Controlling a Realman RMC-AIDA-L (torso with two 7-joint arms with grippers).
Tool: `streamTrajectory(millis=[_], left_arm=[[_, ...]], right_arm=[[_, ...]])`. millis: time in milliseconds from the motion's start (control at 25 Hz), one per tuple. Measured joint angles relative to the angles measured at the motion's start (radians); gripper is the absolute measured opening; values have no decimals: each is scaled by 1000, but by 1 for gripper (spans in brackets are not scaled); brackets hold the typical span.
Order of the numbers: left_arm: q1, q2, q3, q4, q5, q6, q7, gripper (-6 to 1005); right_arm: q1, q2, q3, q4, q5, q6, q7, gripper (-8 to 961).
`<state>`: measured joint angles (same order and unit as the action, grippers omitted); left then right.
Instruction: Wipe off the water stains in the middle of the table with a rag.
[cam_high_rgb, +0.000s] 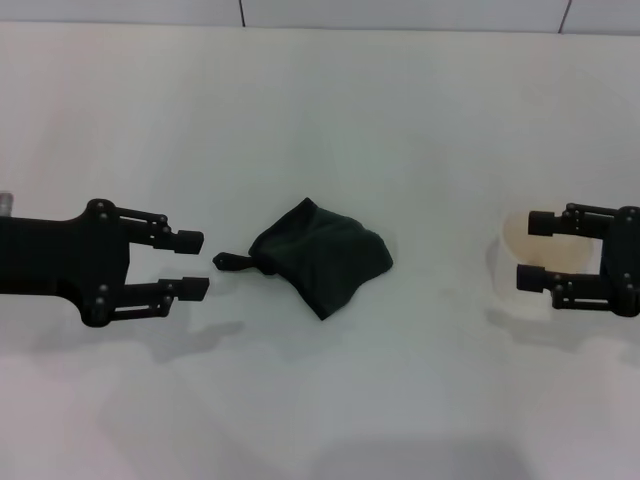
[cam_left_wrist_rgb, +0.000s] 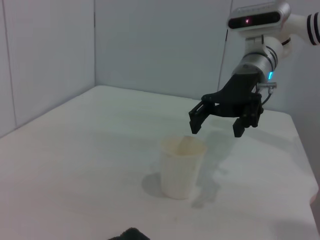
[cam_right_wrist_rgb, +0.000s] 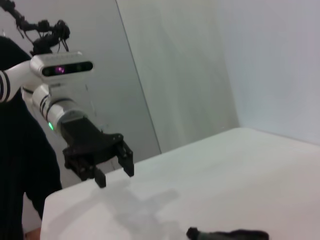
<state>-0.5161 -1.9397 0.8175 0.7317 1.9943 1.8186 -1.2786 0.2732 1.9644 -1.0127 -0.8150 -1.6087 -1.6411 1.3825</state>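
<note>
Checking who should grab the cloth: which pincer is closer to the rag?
The left pincer: open, it sits just short of the rag beside its loop tag. The right pincer, also open, hangs over the white cup, farther away.

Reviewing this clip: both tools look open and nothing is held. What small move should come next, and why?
Probably the left tool should ease toward the rag and close on its near edge by the loop tag. It is open, empty and nearest to that tag, while the rag lies crumpled and ungripped mid-table. The right tool hangs open above the white cup, farther off. No stain shows.
</note>
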Motion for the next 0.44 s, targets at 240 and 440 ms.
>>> streamTrajectory(millis=[240, 440], left_arm=[[3, -3, 1, 0, 8, 2, -16, 474], [10, -6, 0, 7, 8, 2, -22, 474]], right_arm=[[4, -4, 0, -12, -34, -12, 6, 752], [-10, -4, 0, -36, -36, -12, 9, 752]])
